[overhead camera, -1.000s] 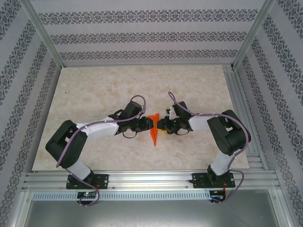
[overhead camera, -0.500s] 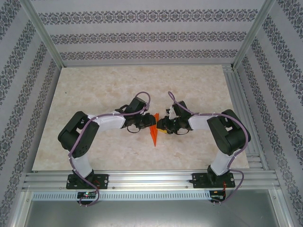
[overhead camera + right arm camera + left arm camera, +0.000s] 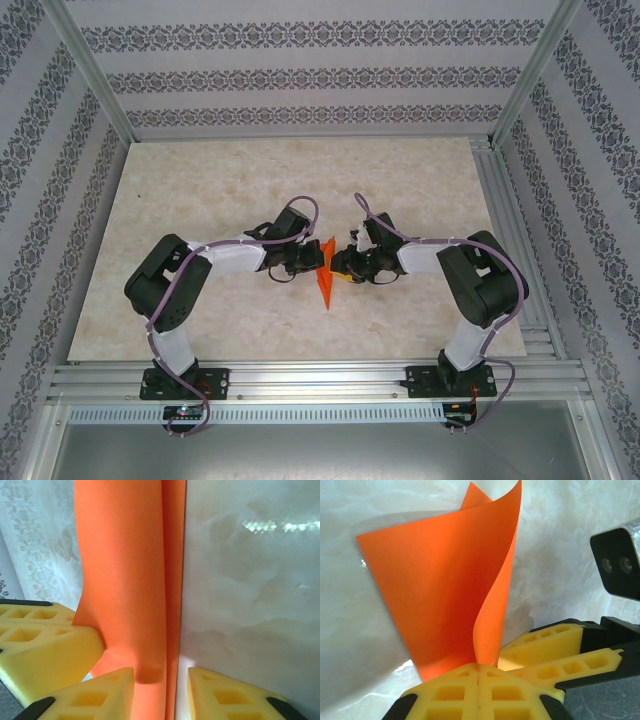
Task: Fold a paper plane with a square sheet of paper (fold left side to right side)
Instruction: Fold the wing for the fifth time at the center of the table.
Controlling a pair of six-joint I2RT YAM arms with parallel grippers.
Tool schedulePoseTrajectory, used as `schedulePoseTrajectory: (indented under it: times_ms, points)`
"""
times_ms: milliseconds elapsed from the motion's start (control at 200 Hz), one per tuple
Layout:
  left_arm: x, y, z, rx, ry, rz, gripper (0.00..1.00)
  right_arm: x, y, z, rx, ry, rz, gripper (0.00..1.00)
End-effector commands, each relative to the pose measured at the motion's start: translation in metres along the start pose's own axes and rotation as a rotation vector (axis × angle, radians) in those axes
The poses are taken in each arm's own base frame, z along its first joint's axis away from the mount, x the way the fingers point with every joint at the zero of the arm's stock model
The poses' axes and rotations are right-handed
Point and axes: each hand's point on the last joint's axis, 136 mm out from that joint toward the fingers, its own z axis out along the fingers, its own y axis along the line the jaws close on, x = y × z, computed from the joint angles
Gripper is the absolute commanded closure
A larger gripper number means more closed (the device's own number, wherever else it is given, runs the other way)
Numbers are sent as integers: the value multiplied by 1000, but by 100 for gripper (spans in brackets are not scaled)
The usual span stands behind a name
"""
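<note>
jaws at left are clamped on the paper plane (image 3: 324, 283), straddled by parted right jaws, nose pointed nearward.

Midway across the table (image 3: 300, 170), the left pincer (image 3: 312, 262) and right pincer (image 3: 338, 265) meet tip to tip at the upright paper plane (image 3: 325, 280), leaving no passage between them. Bare table lies open toward the far edge and both far corners, bounded by patterned walls (image 3: 320, 75).

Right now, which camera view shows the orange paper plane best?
Top external: the paper plane shows its pointed outline, though small. Left wrist gives curling layers close up; right wrist, a cropped folded strip.
</note>
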Motion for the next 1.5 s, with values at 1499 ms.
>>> schedulePoseTrajectory:
  times_ms: [1499]
  points:
    - [9, 43, 28, -81, 44, -45, 97, 21, 48, -14, -103, 16, -106, 68]
